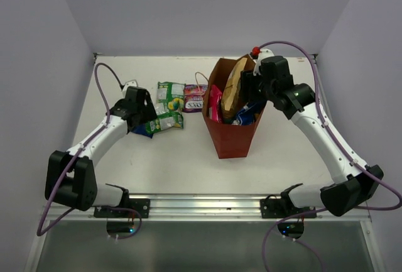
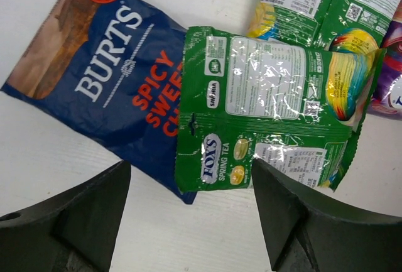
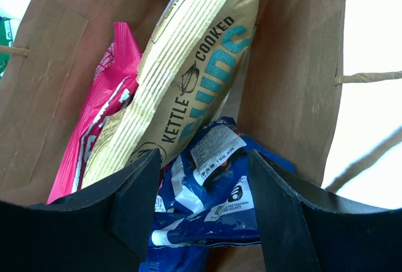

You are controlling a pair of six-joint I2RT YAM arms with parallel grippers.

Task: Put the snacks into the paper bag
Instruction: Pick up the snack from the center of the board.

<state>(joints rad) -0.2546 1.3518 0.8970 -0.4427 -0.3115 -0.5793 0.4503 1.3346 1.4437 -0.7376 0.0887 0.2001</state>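
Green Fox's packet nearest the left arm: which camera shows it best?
Left wrist: the green Fox's packet is large in the frame, label readable, overlapping the blue Burts bag. Top external shows it small. Right wrist doesn't show it.

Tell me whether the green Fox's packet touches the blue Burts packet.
Touching. Left wrist view shows the green Fox's packet overlapping the blue Burts packet.

White table (image 1: 188, 171), upright paper bag (image 1: 231, 139), green packets (image 1: 170, 93), purple packet (image 1: 194, 102), navy packet (image 2: 107, 90)
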